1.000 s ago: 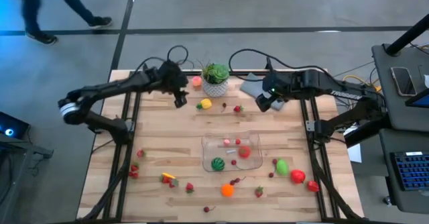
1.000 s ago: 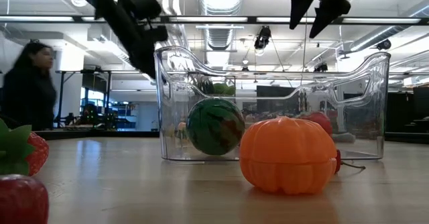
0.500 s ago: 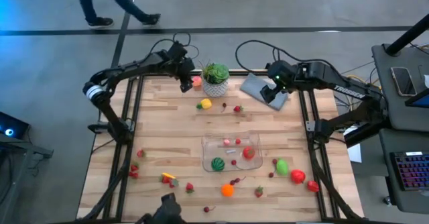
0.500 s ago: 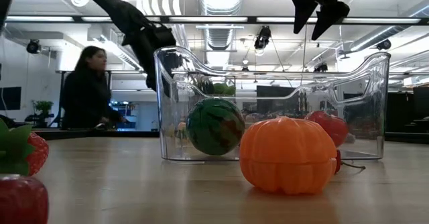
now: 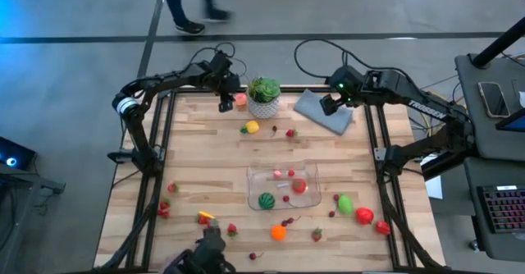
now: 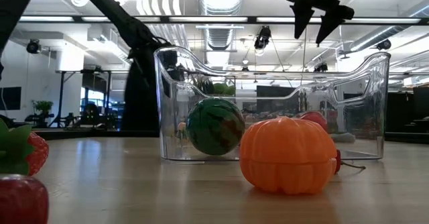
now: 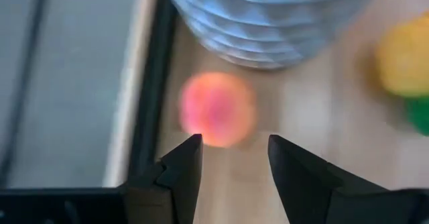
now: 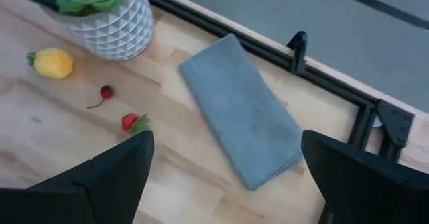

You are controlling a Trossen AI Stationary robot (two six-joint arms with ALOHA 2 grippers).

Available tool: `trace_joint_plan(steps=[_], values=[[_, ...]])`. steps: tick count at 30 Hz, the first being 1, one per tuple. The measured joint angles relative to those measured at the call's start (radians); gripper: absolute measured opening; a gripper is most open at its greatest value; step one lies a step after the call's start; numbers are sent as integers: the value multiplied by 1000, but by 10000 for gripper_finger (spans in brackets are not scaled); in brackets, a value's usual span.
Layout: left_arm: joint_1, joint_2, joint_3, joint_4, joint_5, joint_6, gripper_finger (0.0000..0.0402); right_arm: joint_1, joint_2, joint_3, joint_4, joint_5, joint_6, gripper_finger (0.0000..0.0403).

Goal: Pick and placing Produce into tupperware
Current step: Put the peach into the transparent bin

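The potted plant (image 5: 263, 96) at the table's far edge serves as landmark. Just beside it, on the left arm's side, the left gripper (image 5: 226, 103) is held over a pink fruit (image 5: 240, 99); in the left wrist view its fingers (image 7: 182, 172) are seen partly open and empty, with the pink fruit (image 7: 218, 109) just beyond the tips and the plant's white pot (image 7: 268, 16) behind it. On the plant's other side the right gripper (image 5: 327, 106) is held above a folded grey cloth (image 5: 324, 111), its jaws spread wide and nothing gripped. A yellow fruit (image 5: 252, 127) and a small strawberry (image 5: 290, 132) lie just in front of the plant. The tupperware (image 5: 284, 185) sits farther toward the near edge, well apart from the plant, with a striped melon (image 5: 267, 200) and a red tomato (image 5: 299, 186) inside. An orange fruit (image 5: 279, 233) lies beyond it, near the table's front.
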Motion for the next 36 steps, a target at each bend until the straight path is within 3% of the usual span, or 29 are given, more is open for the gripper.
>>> trace_joint_plan(steps=[7, 16, 23, 25, 29, 36], values=[[-2, -33, -2, 55, -195, -9, 157, -14, 0, 0, 1, 14, 0, 370], [-2, -71, -3, 105, -209, -182, 161, -13, 1, 0, 0, 28, 0, 370], [-3, -71, -6, 151, -201, -195, 220, -13, 1, 0, -2, 28, 0, 370], [-3, -71, -6, 137, -175, -169, 234, -13, 1, 0, -3, 28, 0, 370], [-2, -69, -11, 95, -5, -89, 241, -13, 1, 0, -10, 28, 0, 370], [1, -43, -24, 100, 90, 43, 242, -13, 1, 0, -11, 28, 0, 370]])
